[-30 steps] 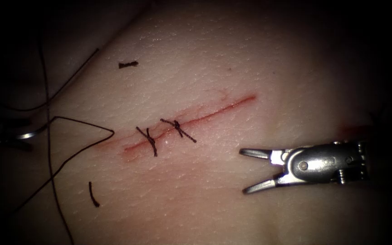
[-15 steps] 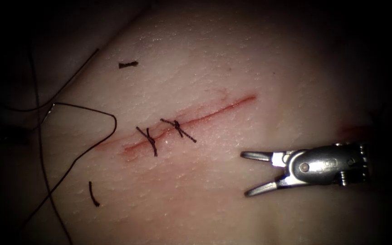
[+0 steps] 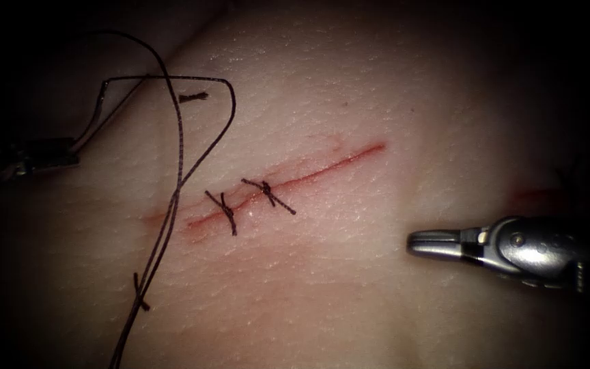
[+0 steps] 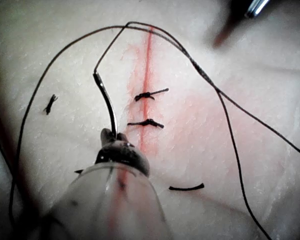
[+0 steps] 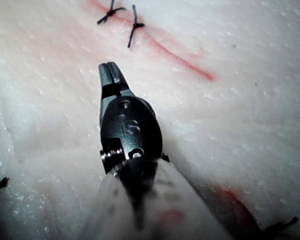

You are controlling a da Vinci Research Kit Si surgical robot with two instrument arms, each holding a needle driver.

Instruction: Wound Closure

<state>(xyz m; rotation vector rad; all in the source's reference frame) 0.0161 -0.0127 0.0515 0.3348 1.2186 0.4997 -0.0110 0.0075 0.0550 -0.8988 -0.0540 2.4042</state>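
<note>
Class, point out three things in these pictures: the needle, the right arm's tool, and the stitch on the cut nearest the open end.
needle [image 4: 106, 100]: left wrist view, mid-curve.
right arm's tool [image 3: 419, 241]: endoscope view, tips of its jaws.
stitch [image 3: 268, 194]: endoscope view, its knot over the cut.

Setting: a surgical training bench in a laboratory. The work surface is a slab of pale, pebbled tissue [image 3: 349, 89] under a narrow pool of endoscope light that falls to black at every edge. A straight red cut [image 3: 288, 183] runs from 8 o'clock toward 2 o'clock across the centre, crossed by two tied dark stitches [image 3: 221, 212]. Loose cut ends of thread [image 3: 192, 97] lie on the surface at 11 o'clock and 7 o'clock. A wristed steel tool [image 3: 421, 242] enters at 3 o'clock.
</note>
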